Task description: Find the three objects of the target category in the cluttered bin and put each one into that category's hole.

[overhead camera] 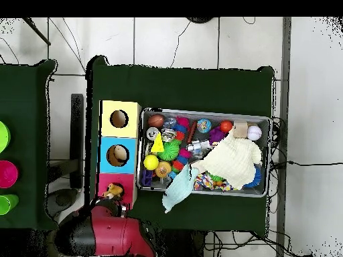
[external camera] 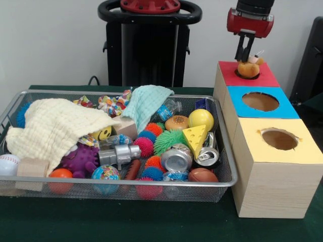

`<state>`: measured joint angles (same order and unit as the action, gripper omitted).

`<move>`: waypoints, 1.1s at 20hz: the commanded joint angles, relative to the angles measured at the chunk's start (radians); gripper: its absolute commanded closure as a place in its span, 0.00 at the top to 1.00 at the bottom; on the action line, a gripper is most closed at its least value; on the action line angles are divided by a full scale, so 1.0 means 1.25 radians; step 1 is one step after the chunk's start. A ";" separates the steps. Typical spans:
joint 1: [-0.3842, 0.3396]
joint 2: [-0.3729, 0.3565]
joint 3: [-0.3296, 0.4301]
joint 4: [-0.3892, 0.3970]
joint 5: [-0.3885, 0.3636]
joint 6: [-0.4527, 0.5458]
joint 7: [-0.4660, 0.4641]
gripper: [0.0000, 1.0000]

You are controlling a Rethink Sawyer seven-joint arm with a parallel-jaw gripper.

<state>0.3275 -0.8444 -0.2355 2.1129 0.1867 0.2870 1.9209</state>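
The wire-mesh bin [external camera: 126,185] sits left of the wooden box and is full of toys, balls, cans and two cloths; in the overhead view its rim [overhead camera: 204,111] lies right of the box. The red-faced hole [external camera: 266,76] is the farthest one on the box. My gripper [external camera: 244,59] hangs straight over it, with the jaws close together on the top of an orange-brown plush toy [external camera: 248,69]. The toy sits partly in the hole and sticks up above the red face. It also shows in the overhead view [overhead camera: 112,192], beside my red arm [overhead camera: 107,233].
The blue-faced hole [external camera: 260,101] and the yellow-faced hole [external camera: 279,139] lie nearer on the same box. A cream cloth [external camera: 53,126] and a teal cloth [external camera: 145,103] cover part of the bin. The black pedestal [external camera: 149,45] stands behind. Coloured cups [overhead camera: 5,174] stand on a side table.
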 commanded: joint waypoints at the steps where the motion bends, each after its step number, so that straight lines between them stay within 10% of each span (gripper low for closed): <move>1: -0.030 -0.004 0.083 0.036 0.041 -0.018 0.155 0.00; 22: -0.023 0.052 0.092 0.008 0.055 -0.085 0.184 0.00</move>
<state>0.3157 -0.8320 -0.2029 2.1139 0.2021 0.2522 1.9209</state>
